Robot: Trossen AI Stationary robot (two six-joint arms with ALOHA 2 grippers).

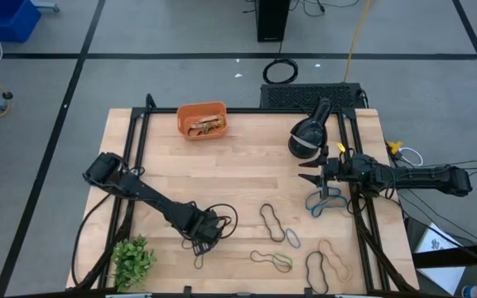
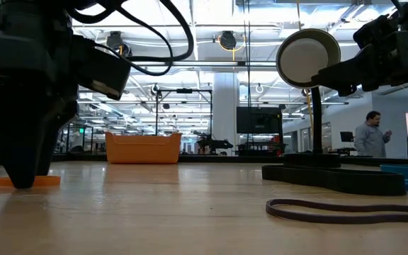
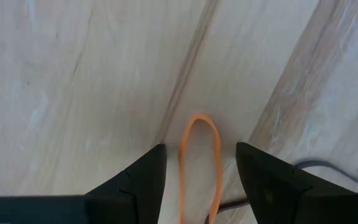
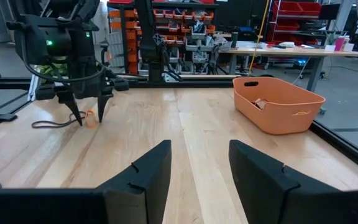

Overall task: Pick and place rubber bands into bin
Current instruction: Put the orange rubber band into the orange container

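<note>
An orange rubber band point(image 3: 199, 117) lies flat on the wooden table point(image 1: 247, 165). My left gripper point(image 3: 201, 148) points straight down over it, open, with one finger on each side of the loop's end and low over the wood point(image 2: 23, 166). The orange bin point(image 1: 201, 120), with some bands inside, stands at the far edge left of centre. More rubber bands lie near the right front: black point(image 1: 272, 222), green and tan point(image 1: 272, 261), black point(image 1: 315, 271), tan point(image 1: 335, 257) and blue point(image 1: 317, 203). My right gripper point(image 1: 303, 175) waits level and open at the right.
A black lamp-like stand with a round head point(image 1: 309, 136) sits at the far right. A small green plant point(image 1: 133, 261) stands at the near left corner. A dark cable loop point(image 1: 222, 217) arches in the air beside my left gripper. Bare wood lies between the bin and the bands.
</note>
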